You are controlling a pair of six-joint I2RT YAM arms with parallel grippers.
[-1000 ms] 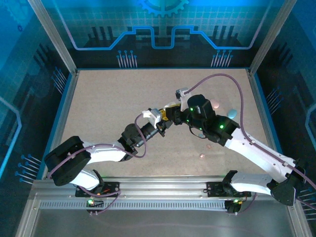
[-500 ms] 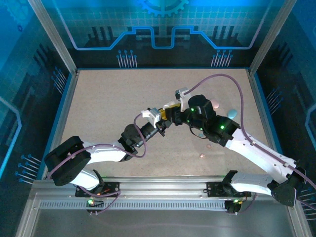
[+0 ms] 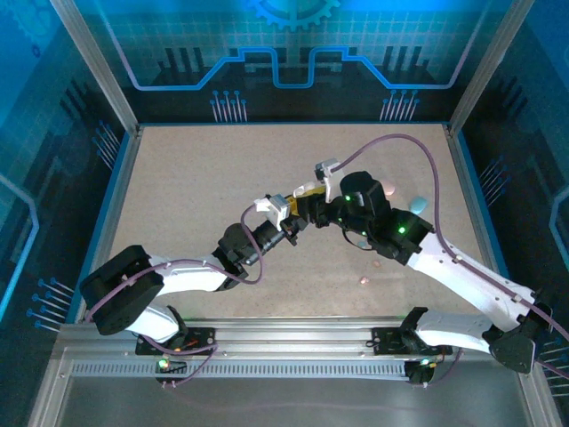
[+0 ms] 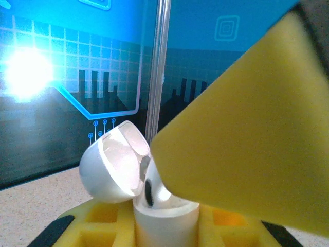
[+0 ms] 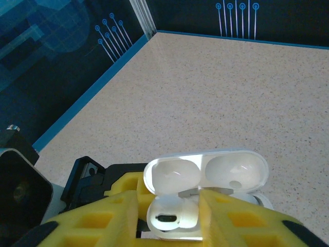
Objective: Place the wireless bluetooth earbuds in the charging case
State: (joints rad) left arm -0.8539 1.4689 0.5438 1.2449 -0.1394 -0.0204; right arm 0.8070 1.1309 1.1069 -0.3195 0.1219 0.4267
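My left gripper (image 3: 296, 216) sits near the middle of the table (image 3: 196, 178). It is clenched on the lower body of the white charging case (image 4: 165, 218), which stands upright in my grip with its lid (image 4: 110, 164) swung back and open. As I judge it, my job on this side is to be a steady vise. I should hold the case level with its mouth facing up, and avoid crowding the hinge so the lid has room.

From the right wrist, one well holds a white earbud (image 5: 167, 217) with a dark oval face. It looks seated or very nearly so, but I cannot tell whether it is fully home. The other well is hidden behind yellow foam.

My right gripper (image 3: 310, 199) is just right of the case, and in the left wrist view its yellow finger (image 4: 247, 144) hangs close above the case's mouth. I cannot tell whether its jaws are parted or closed, and I see nothing held in them. To do this step well I should lift straight away from the well without brushing the bud or knocking the lid. Then I should check that the bud lies flush.

The case is glossy, rounded and smooth, so it is likely to slip under a sideways push. Further right on the table lie a pink case (image 3: 389, 189) and a teal case (image 3: 416, 205). Nearer to me lies a tiny pinkish loose bud (image 3: 364, 279), well apart from the held case.
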